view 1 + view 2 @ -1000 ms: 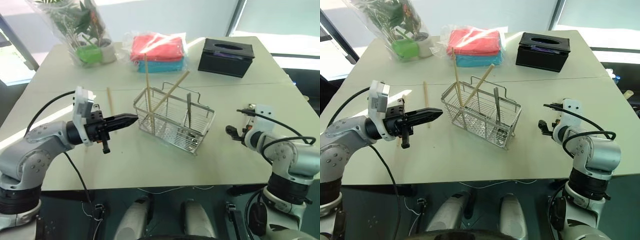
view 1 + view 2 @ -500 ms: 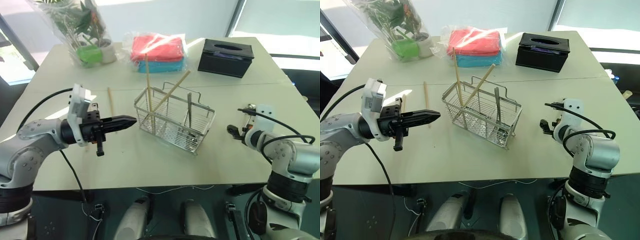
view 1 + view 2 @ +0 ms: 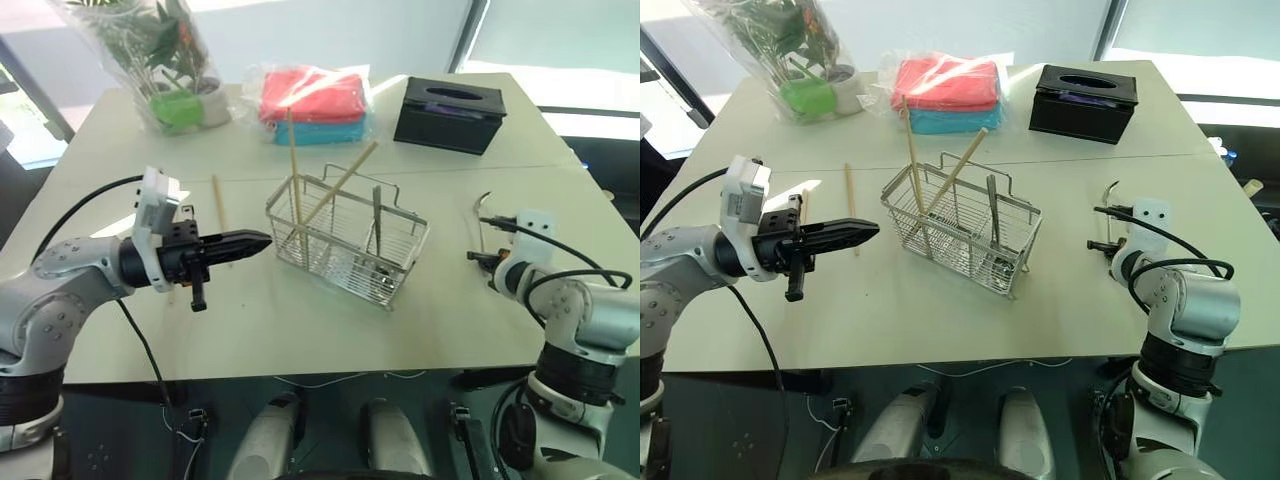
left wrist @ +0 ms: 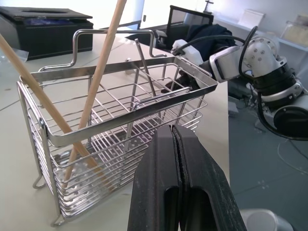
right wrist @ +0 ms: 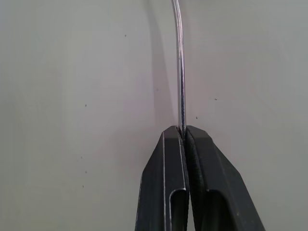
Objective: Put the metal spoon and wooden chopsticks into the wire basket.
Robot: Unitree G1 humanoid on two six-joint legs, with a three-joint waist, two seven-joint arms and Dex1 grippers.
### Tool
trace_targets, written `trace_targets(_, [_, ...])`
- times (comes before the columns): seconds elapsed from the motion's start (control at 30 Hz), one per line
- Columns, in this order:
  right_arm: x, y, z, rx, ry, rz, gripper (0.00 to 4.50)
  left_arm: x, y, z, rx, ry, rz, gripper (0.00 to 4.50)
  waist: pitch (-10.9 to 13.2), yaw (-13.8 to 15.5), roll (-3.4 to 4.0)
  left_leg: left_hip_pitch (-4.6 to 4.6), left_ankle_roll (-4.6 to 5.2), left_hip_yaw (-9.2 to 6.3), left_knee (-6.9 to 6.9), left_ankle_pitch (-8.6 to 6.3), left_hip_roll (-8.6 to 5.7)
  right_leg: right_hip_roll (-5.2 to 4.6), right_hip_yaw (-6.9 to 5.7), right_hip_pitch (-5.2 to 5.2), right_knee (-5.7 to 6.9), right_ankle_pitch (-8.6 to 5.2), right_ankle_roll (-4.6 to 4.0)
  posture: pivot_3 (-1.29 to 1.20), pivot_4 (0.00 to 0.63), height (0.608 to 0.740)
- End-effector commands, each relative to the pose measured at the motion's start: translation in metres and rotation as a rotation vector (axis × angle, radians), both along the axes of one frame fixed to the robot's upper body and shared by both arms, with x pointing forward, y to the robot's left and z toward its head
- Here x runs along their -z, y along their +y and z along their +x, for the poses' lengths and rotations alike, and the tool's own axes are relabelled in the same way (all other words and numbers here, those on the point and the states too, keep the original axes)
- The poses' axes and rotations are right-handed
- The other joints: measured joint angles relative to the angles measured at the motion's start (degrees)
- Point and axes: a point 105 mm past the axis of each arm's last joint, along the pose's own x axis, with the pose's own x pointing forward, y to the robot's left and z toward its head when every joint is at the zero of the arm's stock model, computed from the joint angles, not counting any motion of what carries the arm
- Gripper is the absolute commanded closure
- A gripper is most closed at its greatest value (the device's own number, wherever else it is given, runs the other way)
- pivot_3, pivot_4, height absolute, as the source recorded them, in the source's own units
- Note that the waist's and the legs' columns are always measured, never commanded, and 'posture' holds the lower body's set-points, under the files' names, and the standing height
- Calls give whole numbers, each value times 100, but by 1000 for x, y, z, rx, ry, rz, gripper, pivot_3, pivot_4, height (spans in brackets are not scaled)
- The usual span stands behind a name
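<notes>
Bright daylight from behind, window glare, sharp

A pale table (image 3: pixel 940 320) holds a wire basket (image 3: pixel 962 238) at its middle, with two wooden chopsticks (image 3: pixel 912 165) leaning upright in one end and a metal spoon (image 3: pixel 994 212) standing in the other. Two loose chopsticks lie flat beside the basket. The left gripper (image 3: pixel 872 231) points level at the basket, fingers together. The right gripper (image 3: pixel 1097 244) pinches a thin curved metal utensil (image 3: pixel 1109 191). Behind sit folded towels (image 3: pixel 945 93), a black tissue box (image 3: pixel 1084 102) and a wrapped potted plant (image 3: pixel 805 60).
</notes>
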Motion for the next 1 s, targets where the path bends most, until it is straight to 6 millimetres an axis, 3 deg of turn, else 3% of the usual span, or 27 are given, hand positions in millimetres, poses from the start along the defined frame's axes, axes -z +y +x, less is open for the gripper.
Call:
trace_targets(0.03, [-23, -17, 4, -38, -59, -156, 4443, -6, 2, 2, -19, -44, -10, 4500, 1, 2, 1, -3, 0, 3, 0, 0, -1, -2, 0, -1, -2, 0, 0, 0, 150, 740])
trace_targets(0.27, [-84, -68, 12, -14, -181, -527, 4443, -3, -2, 8, -5, -41, -22, 4500, 7, -16, -3, -29, 2, 17, 2, 1, 3, -1, 4, -2, -5, 4, 8, 0, 150, 740])
trace_targets(0.37, [-113, -76, 14, -80, -236, -767, 4443, -4, -3, 11, 3, -42, -27, 4500, 10, -11, 0, -33, 5, 21, 2, 3, 7, 1, 3, -5, -4, 4, 8, 0, 150, 740])
trace_targets(0.53, [-157, -63, 14, -291, -346, -1102, 4443, -3, -6, 15, 18, -39, -34, 4500, 15, -15, 1, -36, 6, 29, 5, 4, 7, 1, 5, -7, -5, 6, 10, 0, 150, 740])
trace_targets(0.73, [-199, -50, -1, -556, -391, -1542, 4443, -1, -10, 20, 45, -23, -52, 4500, 17, -8, 4, -36, 2, 31, 6, 2, 8, 2, 5, -6, -4, 7, 13, 0, 150, 740])
trace_targets(1.0, [-225, -32, -36, -928, -485, -1876, 4443, -1, -14, 29, 74, -8, -82, 4500, 18, -14, 7, -35, 1, 37, 7, 1, 12, 3, 6, -3, -3, 7, 13, 0, 150, 740])
